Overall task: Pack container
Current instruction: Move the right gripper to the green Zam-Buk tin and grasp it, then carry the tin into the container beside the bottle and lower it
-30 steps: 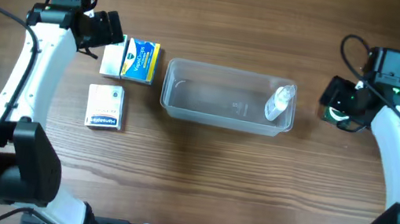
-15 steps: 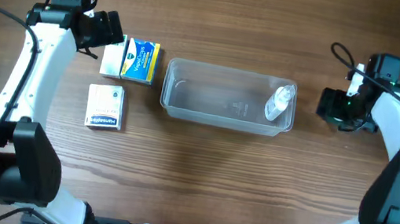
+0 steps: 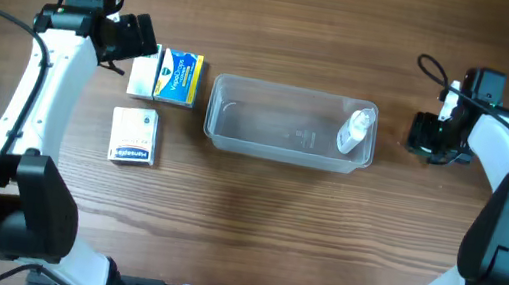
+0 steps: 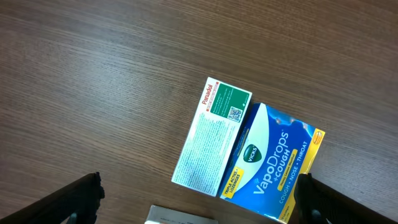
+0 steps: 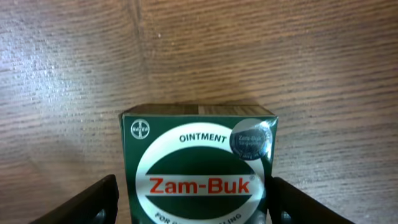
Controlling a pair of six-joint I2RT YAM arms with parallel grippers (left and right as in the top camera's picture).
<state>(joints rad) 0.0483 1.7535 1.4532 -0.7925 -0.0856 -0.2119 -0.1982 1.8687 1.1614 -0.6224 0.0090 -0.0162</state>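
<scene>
The container (image 3: 236,132), a clear rectangular tub, stands mid-table in the overhead view with a small clear bottle (image 3: 355,129) lying at its right end. My right gripper (image 3: 434,137) is to the right of it. In the right wrist view it (image 5: 196,202) is open, with its fingers close on either side of a green Zam-Buk box (image 5: 199,155) on the table. My left gripper (image 3: 138,44) is open and empty (image 4: 202,205), above a white-green Panadol box (image 4: 211,140) and a blue Vicks box (image 4: 270,165).
The Panadol box (image 3: 146,76) and the Vicks box (image 3: 179,78) lie side by side left of the tub. A white Hansaplast box (image 3: 132,134) lies nearer the front; its edge shows in the left wrist view (image 4: 180,216).
My right gripper has turned and come down over the green box, which it now covers in the overhead view. The left arm has not moved.
</scene>
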